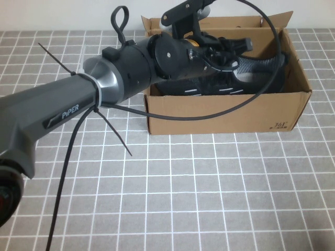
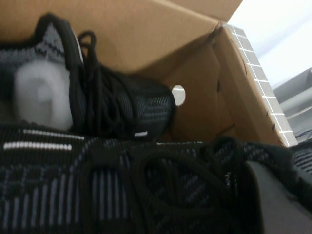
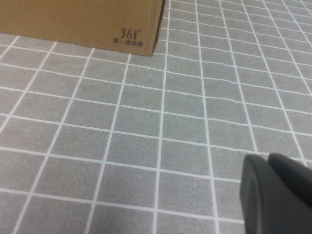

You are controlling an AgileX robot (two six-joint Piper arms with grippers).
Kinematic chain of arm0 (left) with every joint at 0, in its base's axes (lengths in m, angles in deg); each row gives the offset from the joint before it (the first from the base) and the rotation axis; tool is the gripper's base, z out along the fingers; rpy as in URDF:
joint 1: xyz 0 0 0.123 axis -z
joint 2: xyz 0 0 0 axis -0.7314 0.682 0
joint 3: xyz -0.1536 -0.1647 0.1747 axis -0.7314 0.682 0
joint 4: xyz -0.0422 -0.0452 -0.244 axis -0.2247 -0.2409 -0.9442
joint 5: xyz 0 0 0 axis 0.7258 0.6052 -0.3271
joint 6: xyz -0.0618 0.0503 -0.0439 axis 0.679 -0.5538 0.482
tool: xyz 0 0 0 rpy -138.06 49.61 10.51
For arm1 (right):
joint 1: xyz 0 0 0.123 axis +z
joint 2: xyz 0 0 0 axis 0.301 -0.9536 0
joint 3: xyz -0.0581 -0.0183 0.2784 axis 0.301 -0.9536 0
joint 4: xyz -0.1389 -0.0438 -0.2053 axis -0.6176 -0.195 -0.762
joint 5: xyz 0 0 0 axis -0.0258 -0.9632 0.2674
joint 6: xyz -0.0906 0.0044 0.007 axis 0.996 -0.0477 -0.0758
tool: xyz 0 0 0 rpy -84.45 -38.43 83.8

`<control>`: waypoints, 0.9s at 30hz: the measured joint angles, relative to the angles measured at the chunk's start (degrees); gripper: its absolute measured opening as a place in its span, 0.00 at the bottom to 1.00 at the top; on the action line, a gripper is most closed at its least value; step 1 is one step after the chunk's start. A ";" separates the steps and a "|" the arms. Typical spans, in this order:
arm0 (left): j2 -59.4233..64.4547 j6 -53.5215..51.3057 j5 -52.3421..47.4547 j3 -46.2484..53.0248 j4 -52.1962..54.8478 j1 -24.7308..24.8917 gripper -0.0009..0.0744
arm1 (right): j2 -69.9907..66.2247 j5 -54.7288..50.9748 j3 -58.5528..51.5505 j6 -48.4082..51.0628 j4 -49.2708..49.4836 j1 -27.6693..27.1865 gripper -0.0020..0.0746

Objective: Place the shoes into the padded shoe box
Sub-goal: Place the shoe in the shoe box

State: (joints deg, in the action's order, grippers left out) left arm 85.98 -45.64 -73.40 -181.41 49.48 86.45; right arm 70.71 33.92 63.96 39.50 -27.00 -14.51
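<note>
The brown cardboard shoe box (image 1: pixel 225 112) stands at the back of the table, its logo at the front right corner. A black knit sneaker (image 1: pixel 261 68) with white dashes lies inside it. My left arm reaches into the box, and my left gripper (image 1: pixel 233 52) sits at this shoe's opening. In the left wrist view the near shoe (image 2: pixel 122 195) lies under the gripper (image 2: pixel 273 195), which is shut on it. The second shoe (image 2: pixel 122 107), with white stuffing (image 2: pixel 39 95), lies behind it against the box wall (image 2: pixel 146 34). My right gripper (image 3: pixel 278 185) is shut and empty, low over the table in front of the box corner (image 3: pixel 73 19).
The table is covered with a grey cloth with a white grid (image 1: pixel 199 193). A black cable (image 1: pixel 209 112) from the left arm loops across the box front. Black cable ties (image 1: pixel 112 130) stick out from the arm. The box flaps (image 1: pixel 220 22) stand open at the back.
</note>
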 joint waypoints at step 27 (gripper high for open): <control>-14.08 -19.12 -15.78 -0.56 9.43 -1.85 0.05 | 0.00 0.00 0.00 0.00 0.00 0.00 0.02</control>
State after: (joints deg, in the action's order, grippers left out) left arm 71.90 -64.77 -89.18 -181.97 58.91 84.60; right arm 70.71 33.92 63.96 39.50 -27.00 -14.51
